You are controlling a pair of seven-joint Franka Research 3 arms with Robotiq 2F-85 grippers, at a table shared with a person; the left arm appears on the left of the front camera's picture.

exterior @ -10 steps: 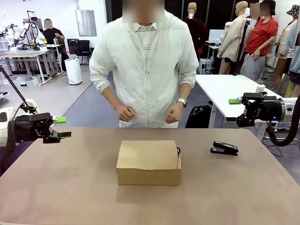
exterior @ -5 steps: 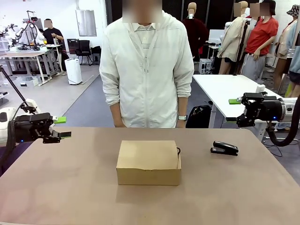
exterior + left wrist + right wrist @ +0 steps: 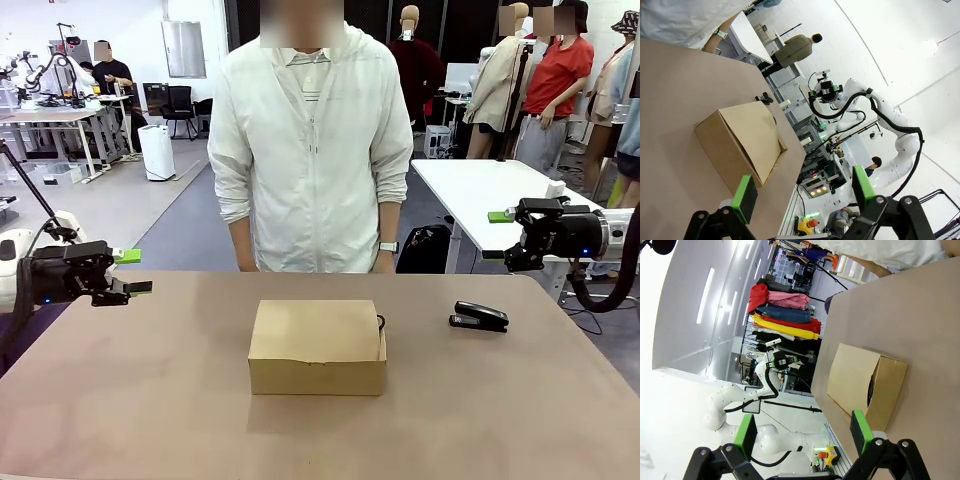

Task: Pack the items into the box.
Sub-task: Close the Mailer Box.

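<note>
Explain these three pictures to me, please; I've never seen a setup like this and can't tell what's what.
Two white robot arms share a brown table with a person standing at the far side. The wide picture looks across the table from between the arms. The left gripper and right gripper hover at the sides, both open and holding nothing. The other two pictures come from cameras on each wrist, so they look tilted. On the table sit a partly open cardboard box and a black stapler.
</note>
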